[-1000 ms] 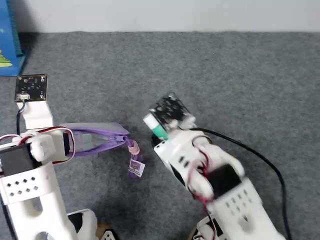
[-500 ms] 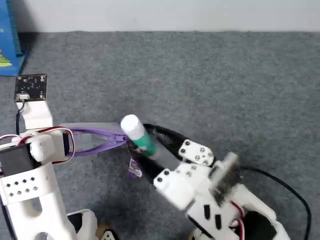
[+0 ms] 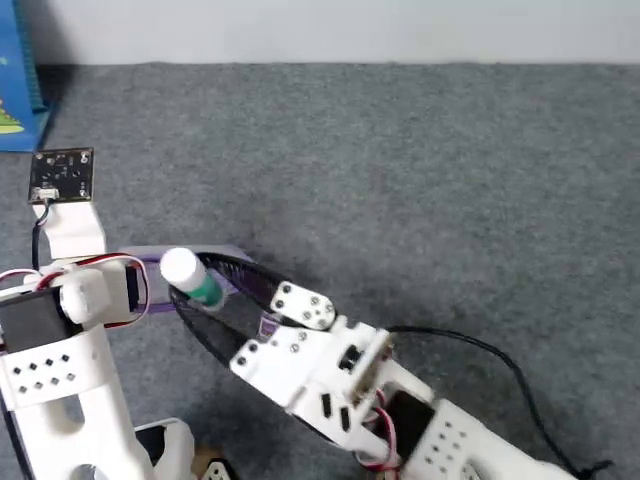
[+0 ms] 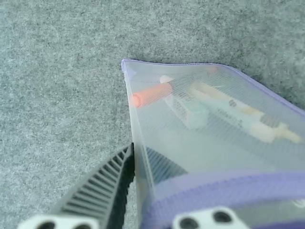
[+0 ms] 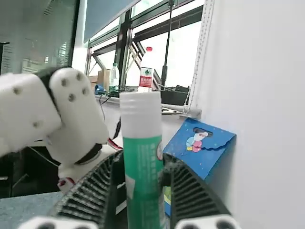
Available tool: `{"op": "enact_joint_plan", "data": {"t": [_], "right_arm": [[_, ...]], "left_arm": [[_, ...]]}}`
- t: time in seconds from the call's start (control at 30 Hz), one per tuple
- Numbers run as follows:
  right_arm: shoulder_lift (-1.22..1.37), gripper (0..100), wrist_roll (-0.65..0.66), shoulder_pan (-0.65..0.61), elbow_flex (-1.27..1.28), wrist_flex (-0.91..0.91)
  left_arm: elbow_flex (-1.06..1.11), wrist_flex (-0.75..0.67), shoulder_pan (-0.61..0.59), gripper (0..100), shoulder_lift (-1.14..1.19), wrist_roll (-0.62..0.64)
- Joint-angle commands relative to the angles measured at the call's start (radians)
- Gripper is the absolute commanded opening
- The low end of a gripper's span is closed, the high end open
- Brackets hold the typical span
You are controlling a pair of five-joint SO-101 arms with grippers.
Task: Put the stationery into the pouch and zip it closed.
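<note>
A translucent pouch (image 3: 215, 252) with a purple zip edge lies at the left of the grey mat. My left gripper (image 3: 148, 288) is shut on its edge and holds it tilted up. In the left wrist view the pouch (image 4: 205, 143) shows an orange-capped pen (image 4: 151, 94) and other pens inside, with the left gripper (image 4: 143, 181) pinching the wall. My right gripper (image 3: 200, 292) is shut on a glue stick (image 3: 190, 276) with a white cap and green body, held over the pouch. The glue stick (image 5: 141, 157) stands upright between the right fingers (image 5: 188, 195).
A blue box (image 3: 15, 95) stands at the mat's far left edge, also seen as the blue box (image 5: 198, 152) in the right wrist view. The zip's tag (image 3: 268, 322) peeks out beside the right arm. Bare mat stretches to the right and back. A black cable (image 3: 500, 365) trails behind the right arm.
The right arm has swung left with the glue stick, from right of the pouch's zip end to over the pouch. The left arm and pouch stayed still.
</note>
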Motion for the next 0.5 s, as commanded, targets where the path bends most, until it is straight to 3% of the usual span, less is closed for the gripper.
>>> {"op": "enact_joint_plan", "data": {"t": [0.0,0.23,0.47], "right_arm": [[0.151,0.8,-0.063,0.039,-0.038,-0.165],[0.377,0.8,-0.229,0.101,-0.061,-0.367],[0.403,0.8,-0.394,0.094,-0.061,-0.4]], "left_arm": [[-0.001,-0.017,0.002,1,0.0,0.0],[-0.001,-0.017,-0.002,1,0.0,0.0],[-0.001,-0.017,-0.002,1,0.0,0.0]]}}
